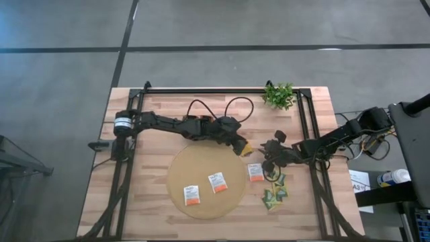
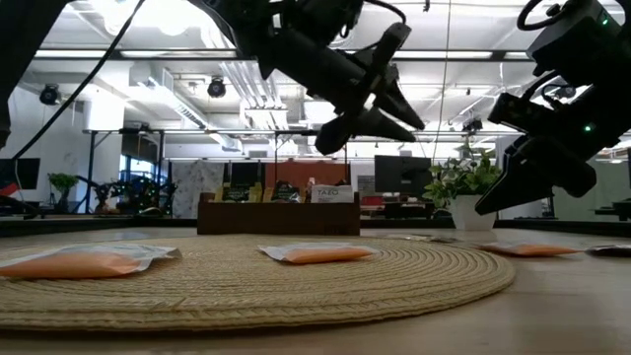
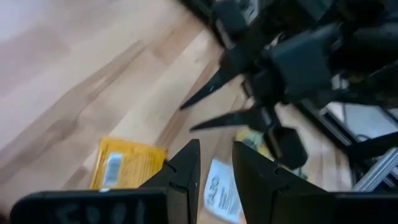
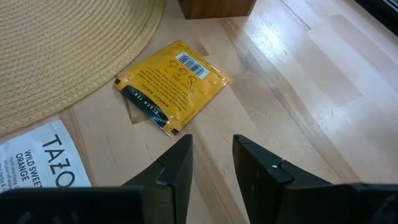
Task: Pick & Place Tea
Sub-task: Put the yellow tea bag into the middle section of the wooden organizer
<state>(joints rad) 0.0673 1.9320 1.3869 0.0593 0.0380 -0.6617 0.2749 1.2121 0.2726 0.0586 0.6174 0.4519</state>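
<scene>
The tabletop (image 1: 154,114) is pale butcher-block wood in long glued strips, framed by thin dark rails. At its middle lies the round mat (image 1: 205,181), woven tan fibre coiled in ridged rings, and everything else is placed from it. Two dark jointed arms reach over the wood: the left arm (image 1: 175,124) comes in to the mat's far edge, the right arm (image 1: 322,144) to just off the mat's right rim. The left claw (image 1: 242,146) hangs above the mat's far-right edge with its two tapered fingers a narrow gap apart and nothing between them; the right claw (image 1: 269,161) hovers beside the mat's right rim, fingers likewise slightly parted and holding nothing. Beyond the mat, at the tabletop's far edge, stands a small leafy green plant (image 1: 279,95) in a white pot. The tea is flat, crinkly square sachets: three white-and-orange sachets (image 1: 216,181) lie on or at the mat's rim, the rightmost one on bare wood just off it, and a loose cluster of green sachets (image 1: 274,191) lies on bare wood to the mat's right. A glossy yellow sachet (image 4: 171,84) lies flat on the wood just off the mat's rim, one corner folded; in the high view the left claw covers it. A dark wooden tray (image 2: 278,213) shows beyond the mat in the low view and at the top edge of the right wrist view, its compartments not discernible.
</scene>
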